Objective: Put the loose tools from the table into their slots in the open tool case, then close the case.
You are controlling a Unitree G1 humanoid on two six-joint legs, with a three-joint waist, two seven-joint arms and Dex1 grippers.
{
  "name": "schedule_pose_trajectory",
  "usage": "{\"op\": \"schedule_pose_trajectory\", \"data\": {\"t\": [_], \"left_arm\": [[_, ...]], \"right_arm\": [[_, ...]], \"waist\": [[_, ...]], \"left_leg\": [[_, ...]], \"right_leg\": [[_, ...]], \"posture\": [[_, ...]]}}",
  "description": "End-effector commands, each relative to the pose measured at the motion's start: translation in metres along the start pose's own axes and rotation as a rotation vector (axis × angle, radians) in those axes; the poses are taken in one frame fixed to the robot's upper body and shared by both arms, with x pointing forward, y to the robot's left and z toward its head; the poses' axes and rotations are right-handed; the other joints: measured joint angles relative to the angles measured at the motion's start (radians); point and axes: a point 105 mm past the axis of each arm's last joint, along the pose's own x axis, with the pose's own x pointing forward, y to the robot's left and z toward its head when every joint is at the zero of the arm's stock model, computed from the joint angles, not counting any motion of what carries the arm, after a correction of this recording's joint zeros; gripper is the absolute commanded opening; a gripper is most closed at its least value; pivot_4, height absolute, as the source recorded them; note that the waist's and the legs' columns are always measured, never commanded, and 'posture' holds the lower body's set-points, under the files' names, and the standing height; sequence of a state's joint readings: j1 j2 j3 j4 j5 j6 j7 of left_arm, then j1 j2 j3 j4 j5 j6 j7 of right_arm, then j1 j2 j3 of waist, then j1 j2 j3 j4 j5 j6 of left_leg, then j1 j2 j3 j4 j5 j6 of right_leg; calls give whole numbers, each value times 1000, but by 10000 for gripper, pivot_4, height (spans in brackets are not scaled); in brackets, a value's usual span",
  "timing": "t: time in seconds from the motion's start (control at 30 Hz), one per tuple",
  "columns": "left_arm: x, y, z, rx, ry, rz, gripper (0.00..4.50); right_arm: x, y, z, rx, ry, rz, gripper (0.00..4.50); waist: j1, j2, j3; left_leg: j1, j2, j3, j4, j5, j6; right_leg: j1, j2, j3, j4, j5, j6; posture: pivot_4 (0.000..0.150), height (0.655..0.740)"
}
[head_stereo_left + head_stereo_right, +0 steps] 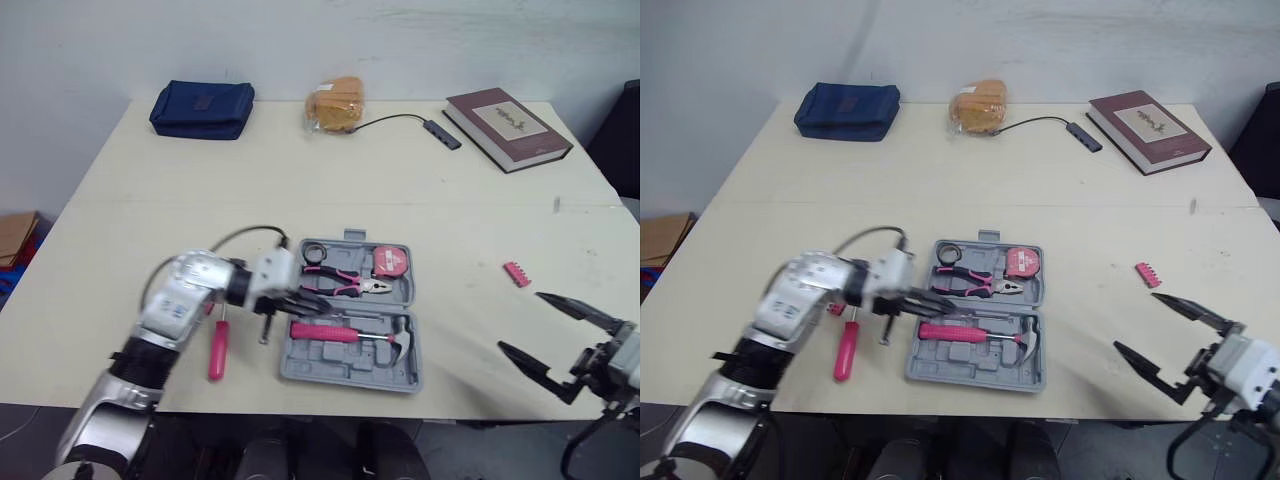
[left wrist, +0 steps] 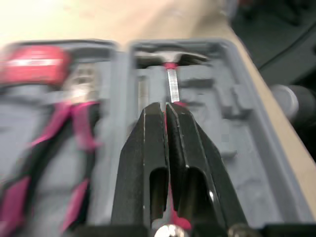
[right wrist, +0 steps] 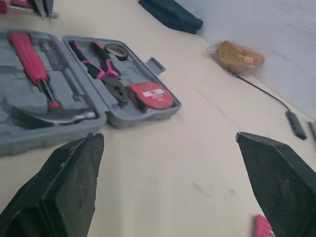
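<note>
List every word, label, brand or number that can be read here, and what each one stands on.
No text here can be read.
On the book: a pale cover panel with a dark mark, too small to read.
On the tape measure: a pale label on its red face, too blurred to read.
On the pouch: a small patch, no legible text.

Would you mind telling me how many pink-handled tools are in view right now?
3. The hammer and the pliers lie in the case; the screwdriver lies on the table, left of the case. The left arm may hide more.
</note>
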State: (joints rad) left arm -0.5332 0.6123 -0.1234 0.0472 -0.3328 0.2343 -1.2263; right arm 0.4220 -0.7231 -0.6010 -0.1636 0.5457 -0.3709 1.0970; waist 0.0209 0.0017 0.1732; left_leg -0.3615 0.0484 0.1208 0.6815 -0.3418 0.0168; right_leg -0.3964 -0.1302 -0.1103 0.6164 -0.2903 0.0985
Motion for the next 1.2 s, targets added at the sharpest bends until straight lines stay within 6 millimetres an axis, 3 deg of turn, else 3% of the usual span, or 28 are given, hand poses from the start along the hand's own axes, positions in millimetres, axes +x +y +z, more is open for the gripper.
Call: {"op": "schedule_pose_trajectory", "data": {"t": [0.03, 0.13, 0.23, 0.37, 0.43, 0.63, 0.73, 0.87, 1.07, 1.2], "left_arm": [[-54, 26, 0, -142, -64, 251, 16893], [-114, 38, -20, -192, -14, 502, 31151], [-180, 36, -42, -240, 26, 751, 44556], [-246, 20, -59, -281, 69, 1007, 44556], [-295, -5, -80, -341, 147, 1187, 44556], [-367, -62, -102, -422, 279, 1499, 44556], [-371, -70, -101, -407, 284, 1516, 44556], [-358, -65, -99, -374, 240, 1465, 44556], [-327, -49, -87, -307, 157, 1374, 44556], [-288, -37, -72, -257, 101, 1254, 44556]], "right_arm": [[-28, -19, -3, -28, 51, -71, 45000], [-57, -35, -14, -51, 123, -151, 45000], [-84, -47, -23, -84, 189, -252, 45000], [-118, -53, -37, -74, 251, -397, 45000], [-138, -55, -44, -67, 291, -493, 45000], [-181, -55, -58, -48, 404, -667, 45000], [-184, -55, -61, -30, 396, -691, 45000], [-161, -54, -66, -16, 350, -617, 45000], [-97, -66, -54, -13, 169, -470, 45000], [-40, -63, -34, -2, 12, -318, 45000]], "waist": [[0, -2, 2], [-1, -4, 5], [-9, -5, 6], [-21, -6, 6], [-24, -6, 6], [-28, -6, 7], [-30, -6, 7], [-26, -6, 6], [-32, -5, 6], [-37, -5, 6]], "left_leg": [[0, 0, 0, 0, 0, 0], [0, 0, 0, 0, -1, 1], [0, 0, 1, -2, -1, 1], [0, 1, 1, -5, -2, 0], [0, 1, 1, -5, -2, -1], [6, 1, 6, -17, -4, -9], [7, 2, 7, -18, -4, -10], [8, 2, 7, -18, -3, -11], [8, 2, 7, -19, -2, -12], [7, 2, 9, -22, 0, -16]], "right_leg": [[0, 0, -1, 0, 0, 0], [0, 0, -3, -1, 0, 0], [0, -1, -4, -3, 0, 1], [0, -4, -4, -5, 0, 1], [-1, -5, -4, -6, 0, 1], [-3, -7, 0, -8, 0, -1], [-3, -7, 3, -8, -1, -1], [-2, -10, 5, -8, 0, -2], [-3, -10, 8, -6, 0, -3], [-6, -10, 7, -6, -1, -3]], "posture": [[1500, 7400], [1500, 7400], [1500, 7400], [1500, 7400], [1500, 7400], [1500, 7400], [1500, 7400], [1500, 7400], [1500, 7400], [1500, 7400]]}}
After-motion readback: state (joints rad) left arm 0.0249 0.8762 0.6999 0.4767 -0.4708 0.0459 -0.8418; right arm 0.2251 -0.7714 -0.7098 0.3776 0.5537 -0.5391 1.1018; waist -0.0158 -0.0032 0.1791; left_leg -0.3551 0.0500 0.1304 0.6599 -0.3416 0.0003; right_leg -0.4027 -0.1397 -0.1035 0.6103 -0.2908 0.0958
